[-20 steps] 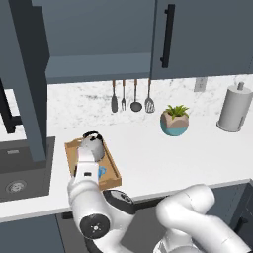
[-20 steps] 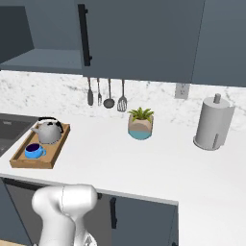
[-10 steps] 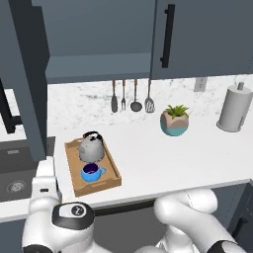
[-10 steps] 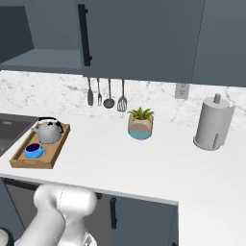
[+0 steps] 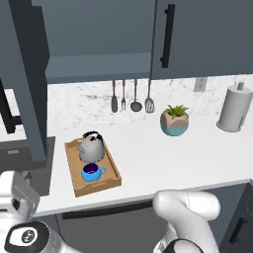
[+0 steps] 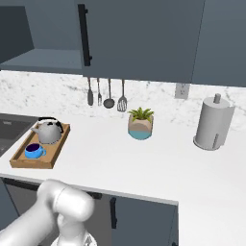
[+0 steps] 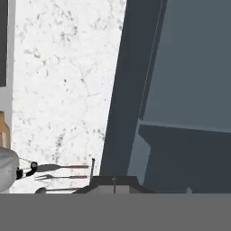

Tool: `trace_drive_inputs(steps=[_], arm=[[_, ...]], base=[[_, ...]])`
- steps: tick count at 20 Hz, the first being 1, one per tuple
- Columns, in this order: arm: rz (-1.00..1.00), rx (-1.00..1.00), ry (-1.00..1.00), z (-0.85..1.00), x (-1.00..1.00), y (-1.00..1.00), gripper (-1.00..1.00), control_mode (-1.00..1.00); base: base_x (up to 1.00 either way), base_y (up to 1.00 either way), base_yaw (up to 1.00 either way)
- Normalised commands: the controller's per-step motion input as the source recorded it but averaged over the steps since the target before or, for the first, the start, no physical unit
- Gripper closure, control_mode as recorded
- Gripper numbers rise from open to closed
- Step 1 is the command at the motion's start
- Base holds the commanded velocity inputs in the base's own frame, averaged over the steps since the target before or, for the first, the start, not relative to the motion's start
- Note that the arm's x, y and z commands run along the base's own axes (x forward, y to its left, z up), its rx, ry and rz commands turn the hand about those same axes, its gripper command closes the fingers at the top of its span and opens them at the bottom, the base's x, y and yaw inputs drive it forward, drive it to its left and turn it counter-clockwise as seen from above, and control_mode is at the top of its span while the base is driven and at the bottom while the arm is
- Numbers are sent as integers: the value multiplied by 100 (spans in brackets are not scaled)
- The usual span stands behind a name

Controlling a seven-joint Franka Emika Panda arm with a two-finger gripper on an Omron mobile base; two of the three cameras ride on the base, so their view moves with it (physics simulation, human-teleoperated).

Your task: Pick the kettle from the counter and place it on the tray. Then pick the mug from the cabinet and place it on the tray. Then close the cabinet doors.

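Observation:
The grey kettle (image 5: 91, 147) (image 6: 48, 130) and the blue mug (image 5: 91, 173) (image 6: 32, 151) both stand on the wooden tray (image 5: 113, 180) (image 6: 19, 161) on the white counter (image 5: 163, 158) (image 6: 144, 163). The cabinet (image 5: 99, 29) is open on its left half, where a bare grey shelf (image 5: 99, 66) shows. Its left door (image 5: 24, 84) swings out toward me, and the right door (image 5: 207, 34) is closed. My arm is low at the left of the tray. My gripper (image 7: 114, 182) is shut on nothing and points up at the cabinet (image 7: 180, 90) from below.
Utensils (image 5: 131, 96) hang on the marbled backsplash. A potted plant (image 5: 174, 120) and a paper-towel roll (image 5: 234, 107) stand to the right. A dark sink (image 5: 20, 163) lies left of the tray, below the open door.
My arm has swung from above the tray down to the lower left, uncovering the kettle and mug. Neither they nor the tray have moved.

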Motion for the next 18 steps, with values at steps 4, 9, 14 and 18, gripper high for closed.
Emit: trace_drive_inputs(steps=[4,9,14,18], arm=[[-15,-10,-23,38,0,46,100,-100],[-8,0,-23,87,6,26,100,-100],[-2,0,-13,89,25,1,100,-100],[0,0,0,26,51,-21,100,-100]], base=[[0,0,0],[0,0,0],[0,0,0],[0,0,0]])
